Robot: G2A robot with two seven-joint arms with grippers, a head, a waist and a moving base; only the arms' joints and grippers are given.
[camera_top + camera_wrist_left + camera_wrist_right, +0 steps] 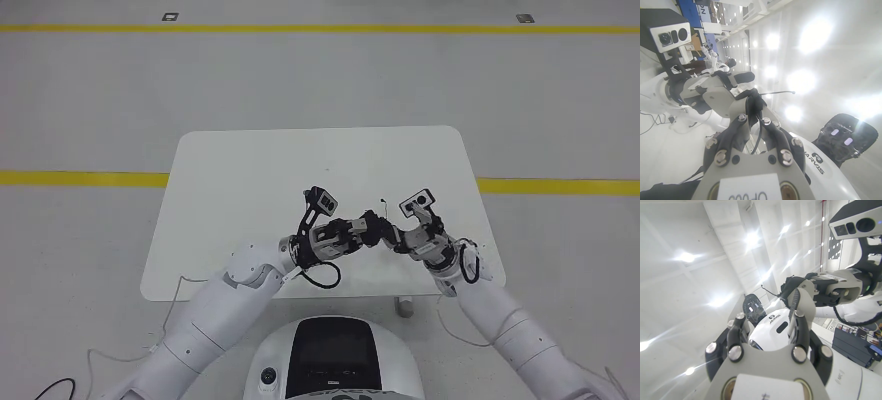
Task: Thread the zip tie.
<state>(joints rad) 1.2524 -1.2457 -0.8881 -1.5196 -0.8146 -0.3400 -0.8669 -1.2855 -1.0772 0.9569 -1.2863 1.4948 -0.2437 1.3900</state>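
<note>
Above the white rounded-corner table (240, 190), a little toward 4 o'clock from its centre, the left gripper (361, 232) is seen clamped on the thin black plastic zip tie (776, 93). The tie's free tail is pointed toward 12 o'clock, off the tabletop. Just beside it at 3 o'clock, the right gripper (389, 236) is held with its fingers apart, and one ribbed finger (795, 298) is placed right next to the left fingertips.

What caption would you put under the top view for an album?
Above a white table, the left gripper pinches a thin black zip tie beside the open right gripper.
</note>
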